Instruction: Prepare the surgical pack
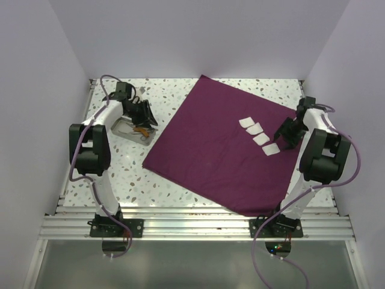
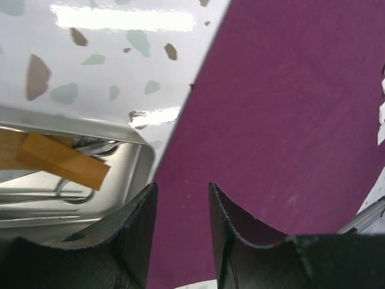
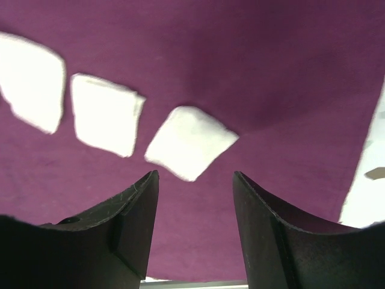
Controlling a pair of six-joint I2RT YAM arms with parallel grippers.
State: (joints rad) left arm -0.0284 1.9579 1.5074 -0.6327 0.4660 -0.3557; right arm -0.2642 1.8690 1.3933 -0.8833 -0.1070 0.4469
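The surgical pack's plum-purple cloth [image 1: 210, 150] lies spread flat as a large square on the speckled table. Several white gauze squares [image 1: 262, 138] lie in a row on its right part. A small shiny metal tray [image 1: 123, 133] sits left of the cloth, holding metal instruments [image 2: 72, 192] and a tan wooden piece [image 2: 66, 159]. My left gripper [image 1: 146, 115] hovers open over the cloth's left edge [image 2: 289, 108] beside the tray rim [image 2: 90, 129], with nothing between its fingers. My right gripper [image 1: 285, 135] stands open just right of the nearest gauze square [image 3: 189, 141], also holding nothing.
White walls close in the table on the left, back and right. An aluminium rail [image 1: 192, 226] carrying both arm bases runs along the near edge. A strip of bare speckled table [image 3: 367, 180] shows right of the cloth.
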